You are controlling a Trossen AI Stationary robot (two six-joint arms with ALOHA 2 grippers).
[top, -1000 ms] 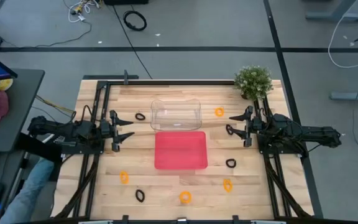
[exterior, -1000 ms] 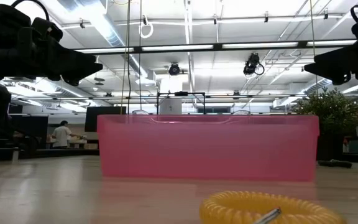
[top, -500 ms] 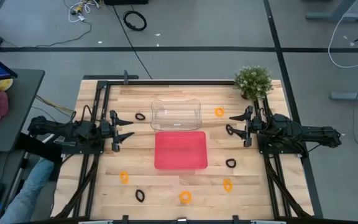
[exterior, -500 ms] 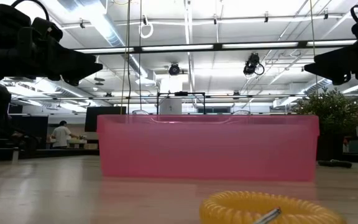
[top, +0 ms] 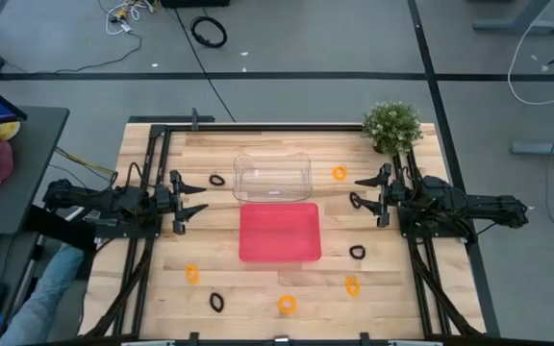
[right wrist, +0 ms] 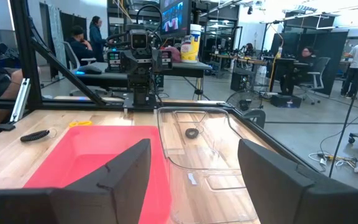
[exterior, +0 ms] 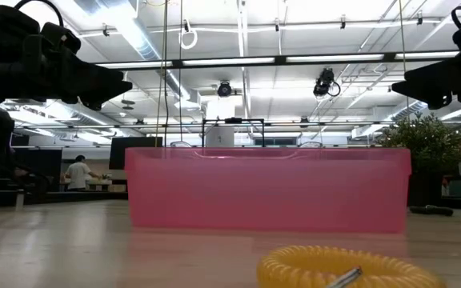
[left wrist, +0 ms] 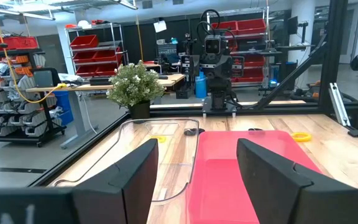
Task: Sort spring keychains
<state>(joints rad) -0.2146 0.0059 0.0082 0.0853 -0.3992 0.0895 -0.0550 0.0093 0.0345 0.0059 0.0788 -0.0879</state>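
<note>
Several small spring keychains lie scattered on the wooden table around a red tray [top: 279, 233] and a clear tray [top: 273, 178]. Black ones [top: 217, 180] [top: 355, 201] [top: 357, 253] and orange ones [top: 339, 173] [top: 352, 285] [top: 192, 274] show from above. One orange keychain [exterior: 346, 268] lies close to the low camera, in front of the red tray [exterior: 266, 192]. My left gripper [top: 195, 200] hovers open left of the trays, holding nothing. To their right my right gripper [top: 361, 193] is open too, well above the table there. Each wrist view faces the trays [left wrist: 241, 174] [right wrist: 92, 158] between open fingers [left wrist: 129, 180] [right wrist: 272, 177].
A potted plant [top: 392, 125] stands at the table's back right corner. A black frame [top: 162, 144] runs along the table's back and sides. People sit at desks in the room beyond the table. A large black cable coil [top: 209, 32] lies on the floor.
</note>
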